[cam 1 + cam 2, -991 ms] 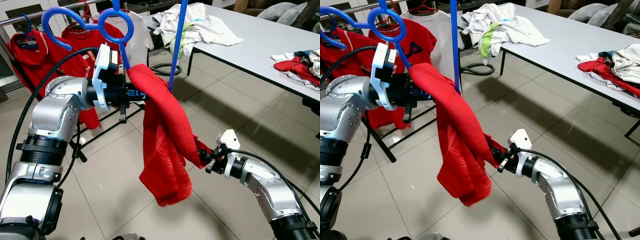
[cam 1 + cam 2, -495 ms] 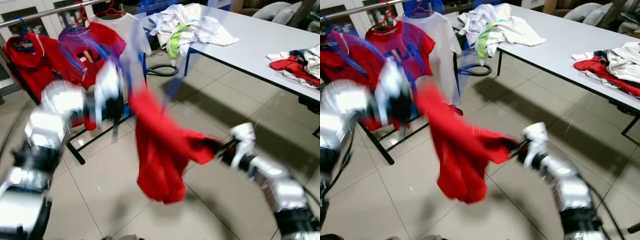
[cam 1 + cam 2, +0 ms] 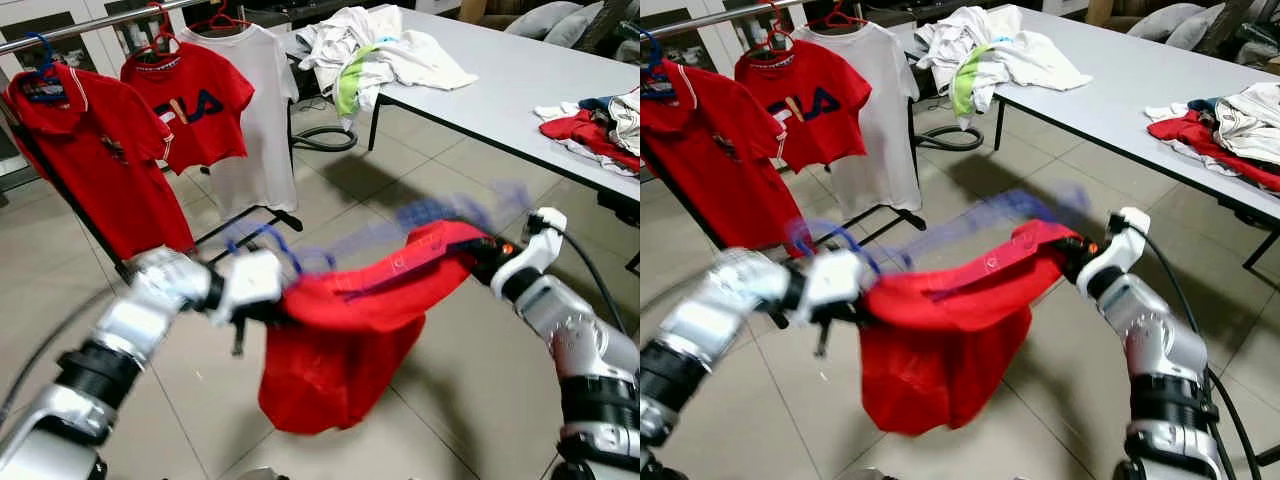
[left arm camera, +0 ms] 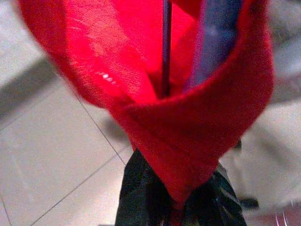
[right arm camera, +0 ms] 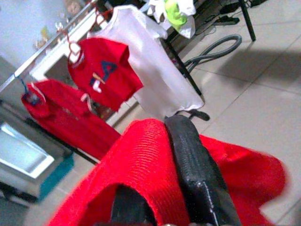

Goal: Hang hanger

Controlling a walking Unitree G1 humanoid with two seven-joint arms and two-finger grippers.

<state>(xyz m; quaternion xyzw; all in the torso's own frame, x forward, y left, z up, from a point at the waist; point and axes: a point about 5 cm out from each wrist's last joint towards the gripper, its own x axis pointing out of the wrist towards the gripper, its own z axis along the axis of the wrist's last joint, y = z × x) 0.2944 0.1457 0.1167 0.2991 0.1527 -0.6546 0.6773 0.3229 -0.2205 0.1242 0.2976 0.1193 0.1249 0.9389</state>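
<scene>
Left eye view: both tools, left tool (image 3: 262,300) & right tool (image 3: 482,252), clamp red shirt (image 3: 345,345) on blue hanger (image 3: 300,255), mid-carry; next needs hook lifted to rack rail (image 3: 90,25).

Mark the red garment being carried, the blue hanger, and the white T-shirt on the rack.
red garment (image 3: 335,350), left eye view, middle of the hanging cloth.
blue hanger (image 3: 440,213), left eye view, blurred bar above the collar.
white T-shirt (image 3: 262,130), left eye view, chest.
</scene>
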